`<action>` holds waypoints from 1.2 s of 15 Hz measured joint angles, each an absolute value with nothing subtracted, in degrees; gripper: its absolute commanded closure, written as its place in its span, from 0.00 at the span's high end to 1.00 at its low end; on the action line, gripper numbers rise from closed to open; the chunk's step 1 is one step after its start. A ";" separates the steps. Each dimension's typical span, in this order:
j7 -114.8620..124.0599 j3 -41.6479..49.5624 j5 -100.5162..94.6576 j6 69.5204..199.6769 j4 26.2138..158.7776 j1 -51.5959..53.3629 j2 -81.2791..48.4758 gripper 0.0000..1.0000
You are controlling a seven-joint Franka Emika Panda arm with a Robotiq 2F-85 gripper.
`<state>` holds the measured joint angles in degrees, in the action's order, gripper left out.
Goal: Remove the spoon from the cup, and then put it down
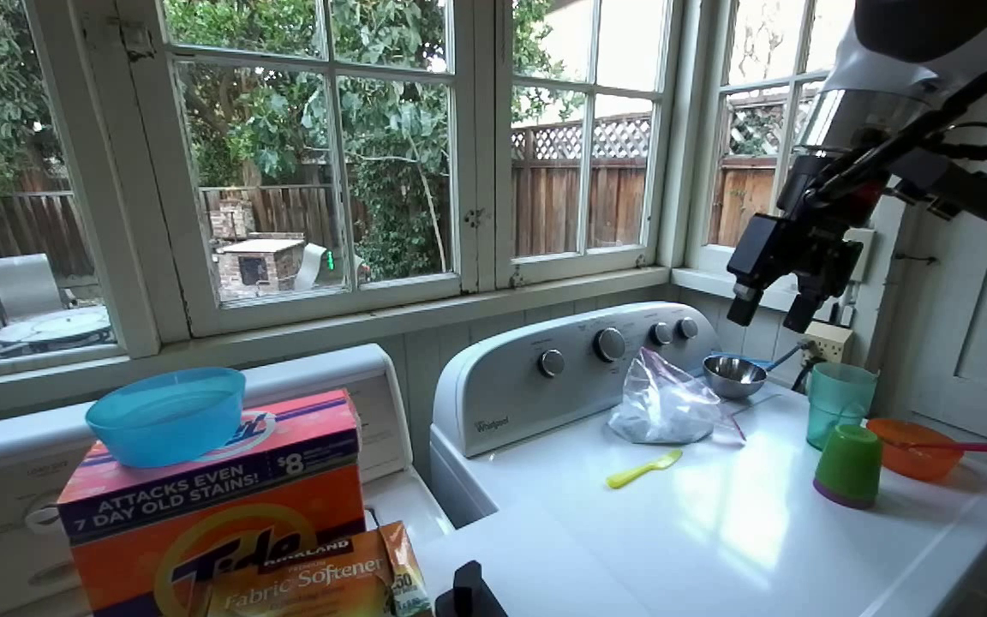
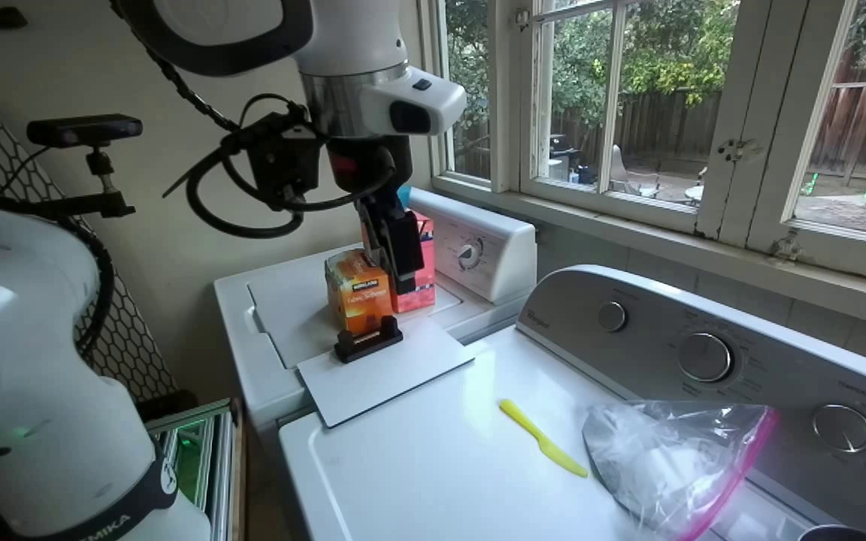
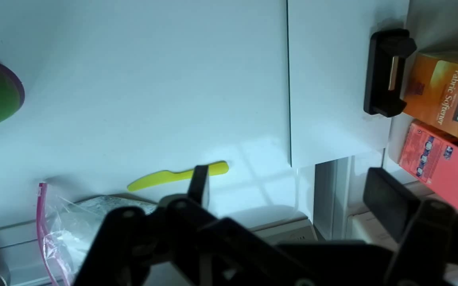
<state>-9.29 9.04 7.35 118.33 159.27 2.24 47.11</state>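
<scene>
The cup, a translucent green tumbler (image 1: 828,407), stands upright at the far right of the white machine top in an exterior view. A thin shape shows faintly at its rim and inside; I cannot tell whether it is the spoon. No spoon is clear in any view. The cup is out of the wrist view. My gripper (image 1: 773,313) hangs high above the machine top, well apart from the cup. It also shows in an exterior view (image 2: 404,282), in front of the boxes. In the wrist view its fingers (image 3: 292,190) are wide apart with nothing between them.
An upturned green cup with a purple rim (image 1: 847,467) and an orange bowl (image 1: 918,454) with a pink handle stand by the tumbler. A yellow-green knife (image 3: 177,175), plastic bag (image 1: 665,403) and metal scoop (image 1: 735,377) lie on top. Boxes (image 2: 361,293) stand beyond the board.
</scene>
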 measured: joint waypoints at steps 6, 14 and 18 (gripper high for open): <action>-2.24 6.15 3.94 123.53 158.09 -3.84 41.97 1.00; 12.35 2.97 -2.99 135.03 154.92 -13.47 30.78 1.00; 23.05 0.10 -9.30 140.89 153.50 -19.26 27.39 1.00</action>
<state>23.05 0.10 -9.30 140.89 153.50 -19.26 27.39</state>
